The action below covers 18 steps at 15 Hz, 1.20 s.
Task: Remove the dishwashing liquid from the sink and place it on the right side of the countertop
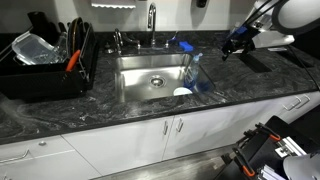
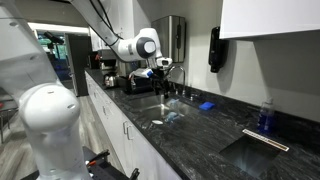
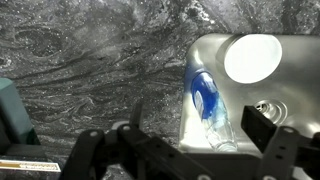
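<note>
The dishwashing liquid (image 1: pixel 194 72), a slim clear bottle tinted blue, leans inside the sink (image 1: pixel 135 78) against its right wall. In the wrist view the bottle (image 3: pixel 206 98) lies along the edge of the sink (image 3: pixel 292 82), near the drain. My gripper (image 1: pixel 236 44) is open and empty. It hangs above the countertop (image 1: pixel 120 115), to the right of the sink and apart from the bottle. In the wrist view its two fingers (image 3: pixel 200 122) are spread wide, with the bottle between them farther off. The gripper (image 2: pixel 163 68) also shows in an exterior view.
A white round dish (image 1: pixel 182 92) lies in the sink beside the bottle and shows in the wrist view (image 3: pixel 252 57). A small blue item (image 1: pixel 184 46) sits behind the sink by the faucet (image 1: pixel 152 20). A black dish rack (image 1: pixel 45 62) stands left. Dark items (image 1: pixel 255 58) lie on the right.
</note>
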Tool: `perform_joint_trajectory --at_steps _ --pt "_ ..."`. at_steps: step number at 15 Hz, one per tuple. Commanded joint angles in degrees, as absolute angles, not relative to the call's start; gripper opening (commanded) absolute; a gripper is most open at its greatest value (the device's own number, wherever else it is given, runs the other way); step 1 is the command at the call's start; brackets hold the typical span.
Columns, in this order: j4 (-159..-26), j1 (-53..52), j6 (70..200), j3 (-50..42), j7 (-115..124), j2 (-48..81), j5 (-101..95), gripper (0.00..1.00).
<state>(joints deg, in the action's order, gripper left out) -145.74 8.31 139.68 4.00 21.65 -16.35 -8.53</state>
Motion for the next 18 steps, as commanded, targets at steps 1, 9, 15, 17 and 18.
perform_joint_trajectory --at_steps 1,9,15,17,18 --pt "-145.6 7.7 139.5 3.4 21.8 -16.3 -8.7 1.00" --pt "-141.9 5.4 140.5 4.5 22.3 -10.5 -9.2 1.00" --pt "-140.0 4.5 147.4 4.2 26.6 -5.6 -11.0 1.00" --pt "-138.2 4.4 147.9 3.7 25.5 -3.2 -10.9 1.00" --pt "-137.2 4.2 147.7 3.4 24.8 -2.0 -10.7 1.00"
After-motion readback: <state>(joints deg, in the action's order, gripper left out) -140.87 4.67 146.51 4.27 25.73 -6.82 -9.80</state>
